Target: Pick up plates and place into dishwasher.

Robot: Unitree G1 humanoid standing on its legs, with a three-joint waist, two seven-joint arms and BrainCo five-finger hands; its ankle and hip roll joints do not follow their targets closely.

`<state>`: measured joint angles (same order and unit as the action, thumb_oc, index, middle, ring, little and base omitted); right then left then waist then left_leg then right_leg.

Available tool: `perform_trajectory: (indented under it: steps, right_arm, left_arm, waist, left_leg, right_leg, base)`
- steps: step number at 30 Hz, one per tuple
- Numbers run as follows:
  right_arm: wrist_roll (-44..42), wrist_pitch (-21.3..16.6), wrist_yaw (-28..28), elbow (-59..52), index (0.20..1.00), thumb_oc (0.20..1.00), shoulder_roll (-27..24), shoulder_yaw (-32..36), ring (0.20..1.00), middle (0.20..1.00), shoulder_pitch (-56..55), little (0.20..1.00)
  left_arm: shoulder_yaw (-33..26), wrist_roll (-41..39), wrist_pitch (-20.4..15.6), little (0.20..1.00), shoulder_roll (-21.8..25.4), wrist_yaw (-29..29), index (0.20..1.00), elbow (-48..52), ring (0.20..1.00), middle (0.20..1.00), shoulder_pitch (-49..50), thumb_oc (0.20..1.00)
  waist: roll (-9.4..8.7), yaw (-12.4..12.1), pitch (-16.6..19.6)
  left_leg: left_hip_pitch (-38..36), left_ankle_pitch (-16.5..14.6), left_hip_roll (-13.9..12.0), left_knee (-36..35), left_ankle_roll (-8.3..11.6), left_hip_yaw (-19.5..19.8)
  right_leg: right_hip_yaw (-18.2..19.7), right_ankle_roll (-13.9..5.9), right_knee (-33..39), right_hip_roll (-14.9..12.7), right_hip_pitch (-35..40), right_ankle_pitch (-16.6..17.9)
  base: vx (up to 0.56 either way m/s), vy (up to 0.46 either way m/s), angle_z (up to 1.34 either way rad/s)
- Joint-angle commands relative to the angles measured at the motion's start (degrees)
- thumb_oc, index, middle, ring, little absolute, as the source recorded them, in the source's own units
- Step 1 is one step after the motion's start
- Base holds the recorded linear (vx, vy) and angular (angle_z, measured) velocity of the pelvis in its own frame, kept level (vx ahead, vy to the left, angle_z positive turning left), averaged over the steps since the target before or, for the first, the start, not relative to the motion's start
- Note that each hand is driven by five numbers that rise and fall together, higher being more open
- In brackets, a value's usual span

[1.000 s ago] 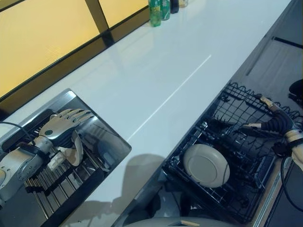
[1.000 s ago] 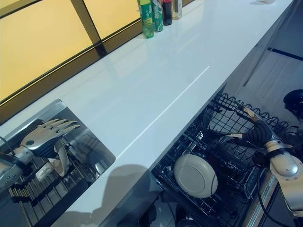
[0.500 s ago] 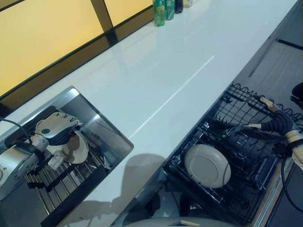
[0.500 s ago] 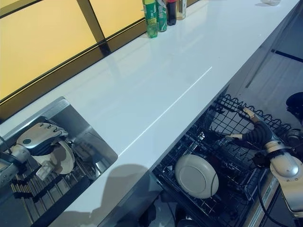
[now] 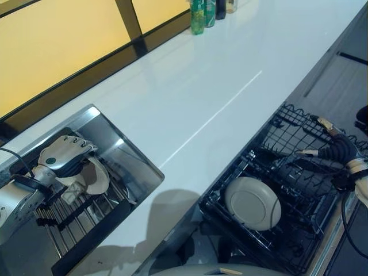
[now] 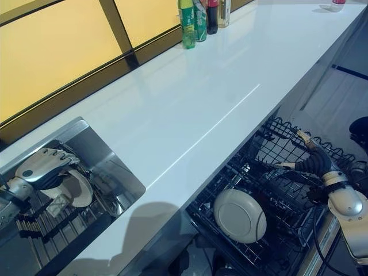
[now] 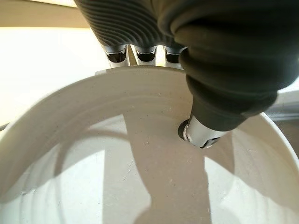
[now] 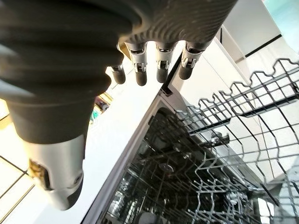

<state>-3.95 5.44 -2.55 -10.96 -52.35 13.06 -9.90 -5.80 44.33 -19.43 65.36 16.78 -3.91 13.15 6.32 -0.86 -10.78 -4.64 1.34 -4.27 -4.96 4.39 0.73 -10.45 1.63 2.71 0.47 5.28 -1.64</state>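
A cream plate (image 5: 96, 176) stands on edge in the wire rack inside the steel sink (image 5: 125, 150) at the lower left. My left hand (image 5: 60, 157) is shut on it: the fingers (image 7: 145, 55) hook over the plate's rim (image 7: 117, 186) and the thumb presses its inner face. Another cream plate (image 5: 253, 202) leans in the black dishwasher rack (image 5: 260, 254) at the lower right. My right hand (image 5: 334, 150) hovers open over the rack's far right side and holds nothing.
The long white counter (image 5: 190, 86) runs between the sink and the dishwasher. Green and dark bottles (image 5: 202, 8) stand at its far end by the yellow window. Metal rack bars (image 5: 63, 230) fill the sink's near part. Black rack tines (image 8: 224, 140) stick up below my right hand.
My left hand's fingers, straight above the plate a second ago, have curled down over its rim and taken hold. The camera has shifted slightly. The right hand has stayed put.
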Motion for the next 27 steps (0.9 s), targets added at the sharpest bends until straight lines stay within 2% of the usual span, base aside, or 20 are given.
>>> perform_trajectory:
  steps: [1, 8, 12, 18, 21, 27]
  right_arm:
    - [-0.89, -3.49, 4.76, -2.77, 1.000, 1.000, -0.55, 0.40, 1.000, 1.000, 0.85, 1.000]
    - [0.48, -8.86, 14.66, -4.49, 1.000, 1.000, 4.84, 0.07, 1.000, 1.000, 5.36, 1.000]
    - [0.76, -12.72, 17.85, -6.62, 1.000, 1.000, 7.61, -0.68, 1.000, 1.000, 7.89, 1.000]
    - [0.43, -15.38, 15.21, -9.66, 1.000, 1.000, 9.45, -2.40, 1.000, 1.000, 10.63, 1.000]
    - [0.95, -16.17, 14.49, -10.40, 1.000, 1.000, 9.38, -4.80, 1.000, 1.000, 12.82, 1.000]
    - [0.98, -17.39, 10.06, -12.50, 1.000, 1.000, 10.17, -11.91, 1.000, 1.000, 19.95, 1.000]
  left_arm:
    - [-9.17, -0.66, 4.27, 0.200, 2.51, 10.48, 0.200, -3.09, 0.200, 0.200, -0.04, 0.200]
    - [-11.40, -3.88, 4.83, 0.200, -5.19, 20.08, 0.200, -4.80, 0.200, 0.200, -3.35, 0.200]
    - [-12.49, -8.03, 3.79, 0.200, -9.79, 22.02, 0.200, -2.47, 0.200, 0.200, -6.25, 0.200]
    - [-14.43, -9.55, 1.51, 0.200, -14.25, 20.00, 0.200, 5.96, 0.200, 0.200, -7.29, 0.200]
    - [-13.39, -11.07, 1.38, 0.200, -14.77, 19.55, 0.200, 7.74, 0.200, 0.200, -8.81, 0.200]
    - [-10.08, -19.71, 0.01, 0.200, -16.86, 17.84, 0.200, 10.68, 0.200, 0.200, -13.46, 0.200]
  waist:
    - [-3.68, -0.87, 6.85]
    - [-4.31, -1.65, 7.88]
    - [-4.70, -2.49, 8.87]
    - [-5.42, -4.09, 10.05]
    - [-5.71, -4.72, 10.44]
    - [-6.11, -6.10, 11.06]
  left_leg:
    - [1.57, -1.63, 2.89, -0.02, -1.55, -1.23]
    - [1.32, -2.33, 2.92, -0.04, -1.78, -0.73]
    - [1.43, -2.69, 2.93, -0.04, -1.83, -0.40]
    - [1.47, -2.85, 3.11, -0.04, -1.81, 0.55]
    - [1.57, -2.76, 3.26, -0.04, -1.88, 1.13]
    - [2.23, -2.20, 3.64, -0.04, -1.72, 2.81]
  right_leg:
    - [0.61, -8.72, -4.58, -7.05, -0.16, -3.82]
    - [0.61, -8.20, -4.95, -6.70, 0.05, -4.74]
    - [0.27, -8.10, -5.29, -6.71, -0.04, -5.31]
    - [-0.62, -7.83, -5.77, -6.64, 0.18, -5.90]
    - [-0.95, -7.64, -6.09, -6.48, 0.26, -6.14]
    - [-1.32, -7.10, -5.99, -5.92, 0.61, -6.39]
  base:
    - [-0.03, -0.009, 0.10]
    - [-0.04, -0.014, 0.05]
    - [-0.06, -0.018, 0.01]
    - [-0.08, -0.032, 0.03]
    - [-0.08, -0.038, 0.03]
    - [-0.08, -0.035, 0.12]
